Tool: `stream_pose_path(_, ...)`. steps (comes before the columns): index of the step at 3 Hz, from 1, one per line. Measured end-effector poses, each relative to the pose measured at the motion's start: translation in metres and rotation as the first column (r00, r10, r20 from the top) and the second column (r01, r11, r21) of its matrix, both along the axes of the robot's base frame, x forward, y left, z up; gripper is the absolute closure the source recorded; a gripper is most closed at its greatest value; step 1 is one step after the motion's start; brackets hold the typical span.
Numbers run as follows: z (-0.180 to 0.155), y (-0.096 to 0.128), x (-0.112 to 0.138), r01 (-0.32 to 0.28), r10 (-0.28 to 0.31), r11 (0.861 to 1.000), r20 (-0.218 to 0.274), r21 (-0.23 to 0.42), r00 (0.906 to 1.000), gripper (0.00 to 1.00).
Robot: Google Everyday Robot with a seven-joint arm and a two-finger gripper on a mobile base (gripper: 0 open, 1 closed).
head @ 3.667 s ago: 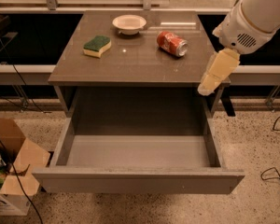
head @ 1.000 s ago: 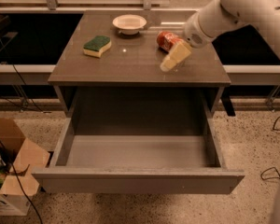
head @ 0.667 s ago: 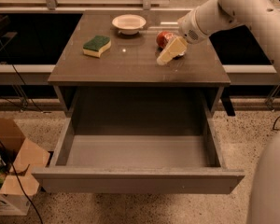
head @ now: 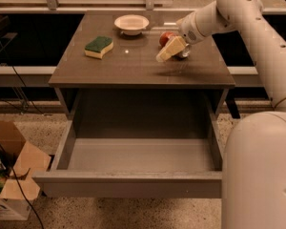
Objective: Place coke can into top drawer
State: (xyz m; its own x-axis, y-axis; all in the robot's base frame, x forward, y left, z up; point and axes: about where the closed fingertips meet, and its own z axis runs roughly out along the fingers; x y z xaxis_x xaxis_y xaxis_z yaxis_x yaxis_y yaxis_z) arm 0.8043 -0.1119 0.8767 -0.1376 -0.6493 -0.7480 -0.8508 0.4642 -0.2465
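Observation:
The coke can [head: 166, 36] lies on its side at the back right of the grey-brown cabinet top [head: 128, 66]. Only its red left part and silver right end show, because my gripper covers the rest. My gripper [head: 170, 49] hangs from the white arm coming in from the upper right. It sits right at the can, over its front right side. The top drawer [head: 128, 184] is pulled wide open below the cabinet top, and its grey inside holds nothing.
A white bowl [head: 131, 24] stands at the back middle of the top. A green and yellow sponge [head: 98, 46] lies to its left. A cardboard box [head: 12, 175] and cables are on the floor at left. My white base [head: 260, 175] fills the lower right.
My gripper has moved from off the cabinet's right side leftward and back over the top, and is now down at the coke can. The can and drawer have not moved.

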Motion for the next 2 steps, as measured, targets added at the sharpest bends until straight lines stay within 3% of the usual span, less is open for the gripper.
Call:
stream_pose_path(1, -0.017, -0.012, 0.016, 0.034, -0.034, 0.999, -0.028, 0.029, 0.999, 0.0)
stream_pose_path(2, -0.029, -0.022, 0.025, 0.063, -0.061, 0.997, -0.052, 0.042, 0.9968, 0.18)
